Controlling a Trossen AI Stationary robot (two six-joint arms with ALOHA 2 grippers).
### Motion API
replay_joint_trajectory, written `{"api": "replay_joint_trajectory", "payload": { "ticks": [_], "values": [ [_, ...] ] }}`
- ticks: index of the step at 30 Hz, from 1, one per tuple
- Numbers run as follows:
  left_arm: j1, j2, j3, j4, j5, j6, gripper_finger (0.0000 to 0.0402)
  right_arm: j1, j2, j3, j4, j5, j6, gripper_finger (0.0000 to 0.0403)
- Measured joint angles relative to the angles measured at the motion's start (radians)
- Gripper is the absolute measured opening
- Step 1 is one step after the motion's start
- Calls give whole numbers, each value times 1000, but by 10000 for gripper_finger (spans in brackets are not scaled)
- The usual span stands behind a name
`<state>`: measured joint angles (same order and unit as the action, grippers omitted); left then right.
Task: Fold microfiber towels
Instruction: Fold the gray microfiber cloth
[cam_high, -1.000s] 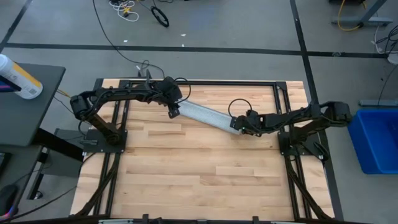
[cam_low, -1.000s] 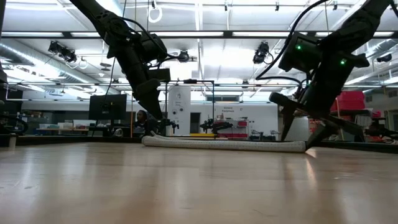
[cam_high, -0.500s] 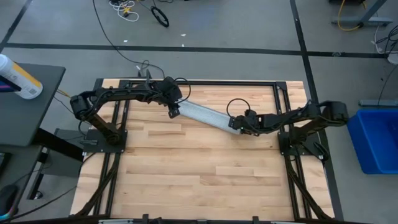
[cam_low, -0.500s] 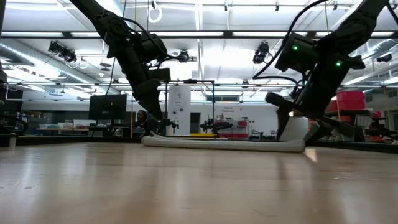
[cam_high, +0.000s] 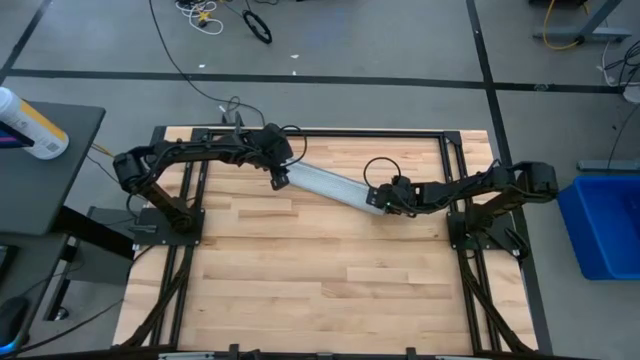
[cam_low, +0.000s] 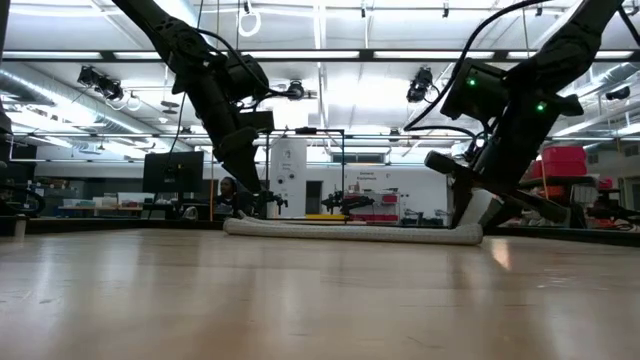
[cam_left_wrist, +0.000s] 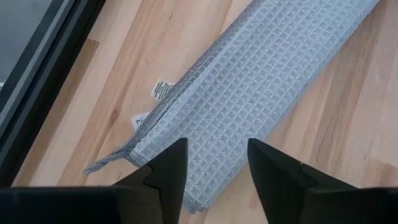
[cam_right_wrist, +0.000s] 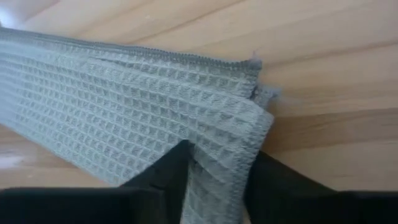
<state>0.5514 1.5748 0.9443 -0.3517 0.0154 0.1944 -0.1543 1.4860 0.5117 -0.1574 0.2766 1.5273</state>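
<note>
The pale grey-blue towel lies folded into a long narrow strip, slanting from far left to nearer right on the wooden table. A small white tag lies beside its left end. My left gripper is open, fingers pointing down over the strip's left end. My right gripper is closing on the strip's right end. In the low view the strip lies flat. My left gripper's open fingers stand over the strip's left end; whether they touch the cloth I cannot tell. My right gripper has the strip's right end between its two fingers, several layers at the hemmed edge. It comes slanting from the table's right. That end lies on the table like the rest.
A black frame rail runs along the table's far edge. A blue bin stands off the table's right side, and a dark side table with a bottle off its left. Bare wood stretches toward the near edge.
My right gripper has closed further around the strip's right end, which has hardly moved. The strip's left end and my left gripper have stayed in place.
</note>
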Motion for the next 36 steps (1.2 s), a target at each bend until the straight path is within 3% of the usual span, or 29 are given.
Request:
{"api": "replay_joint_trajectory", "payload": {
  "ticks": [5,7,9,23,30,36],
  "values": [
    [0,50,0,0,0,-23,88,-1,1,-1,0,-18,-57,18],
    [-2,77,0,-14,8,-31,33,-1,1,-1,1,-28,-73,18],
    [-2,101,0,-6,8,-57,12,-1,1,0,1,-31,-84,26],
    [4,246,7,11,84,-67,2,0,1,1,9,-46,-117,8],
    [5,255,5,32,92,-61,1,-4,-35,2,60,-130,-153,7],
    [5,256,4,31,102,-66,1,-6,-43,39,61,-122,-193,6]
  ]
}}
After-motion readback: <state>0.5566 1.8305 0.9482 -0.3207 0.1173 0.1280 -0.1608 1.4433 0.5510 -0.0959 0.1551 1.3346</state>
